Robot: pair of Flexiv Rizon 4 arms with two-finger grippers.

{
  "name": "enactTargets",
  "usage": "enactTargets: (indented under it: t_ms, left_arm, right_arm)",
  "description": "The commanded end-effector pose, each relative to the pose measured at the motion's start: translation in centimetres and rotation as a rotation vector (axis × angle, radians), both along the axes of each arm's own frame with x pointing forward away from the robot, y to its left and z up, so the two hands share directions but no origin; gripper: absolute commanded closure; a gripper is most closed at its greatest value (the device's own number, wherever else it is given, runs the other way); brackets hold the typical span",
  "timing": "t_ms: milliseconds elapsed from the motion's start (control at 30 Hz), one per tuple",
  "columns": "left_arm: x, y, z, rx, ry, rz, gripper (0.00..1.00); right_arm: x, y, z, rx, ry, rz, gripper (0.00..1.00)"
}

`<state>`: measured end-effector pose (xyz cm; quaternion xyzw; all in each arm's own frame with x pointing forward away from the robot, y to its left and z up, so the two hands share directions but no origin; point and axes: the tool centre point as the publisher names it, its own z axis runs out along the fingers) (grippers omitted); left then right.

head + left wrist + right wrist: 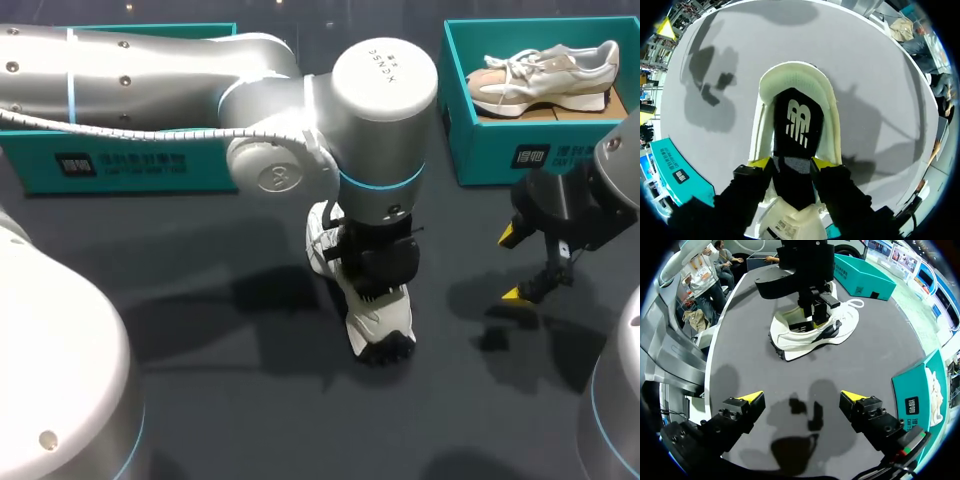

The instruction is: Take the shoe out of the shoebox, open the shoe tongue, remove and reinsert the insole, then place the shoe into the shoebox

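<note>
Shoe outside, second shoe in shoebox, left fingers above insole, right fingers spread

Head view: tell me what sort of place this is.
Probably a robot test bench for shoe handling: a dark table, teal shoeboxes at its back, and the left gripper above the insole of a white shoe.

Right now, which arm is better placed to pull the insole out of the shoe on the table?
Left. The left gripper sits down in the shoe, both fingers apart above the black insole. The right gripper hangs open over the table, apart from the shoe.
</note>
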<state>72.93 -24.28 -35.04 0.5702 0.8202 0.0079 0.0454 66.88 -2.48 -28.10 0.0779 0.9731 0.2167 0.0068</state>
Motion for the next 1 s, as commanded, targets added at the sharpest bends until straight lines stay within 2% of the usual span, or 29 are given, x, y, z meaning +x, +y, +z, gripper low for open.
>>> enactTargets:
  t_ms: [33,67,100,300,700,1000]
  left_arm:
    - [0.3,1.0,0.2,-0.004,0.014,0.002,0.16]
    - [0.3,1.1,0.1,-0.002,0.015,0.003,0.03]
    - [0.2,1.2,0.1,0.002,0.022,0.003,0.0]
    - [-0.1,0.9,-0.1,0.002,0.033,-0.007,0.0]
    - [1.4,1.0,2.0,-0.051,0.104,-0.079,0.0]
    - [2.7,1.6,3.0,-0.045,0.099,-0.078,0.0]
  right_arm:
    - [-0.1,0.0,-0.1,-0.002,-0.003,-0.002,0.0]
    - [-0.1,0.0,-0.1,-0.002,-0.003,-0.002,0.0]
    - [-0.1,0.0,-0.1,-0.002,-0.003,-0.002,0.0]
    - [-0.1,0.0,-0.1,-0.002,-0.003,-0.002,0.0]
    - [-0.1,0.0,-0.1,-0.002,-0.003,-0.002,0.0]
    - [-0.1,0.0,-0.1,-0.002,-0.003,-0.002,0.0]
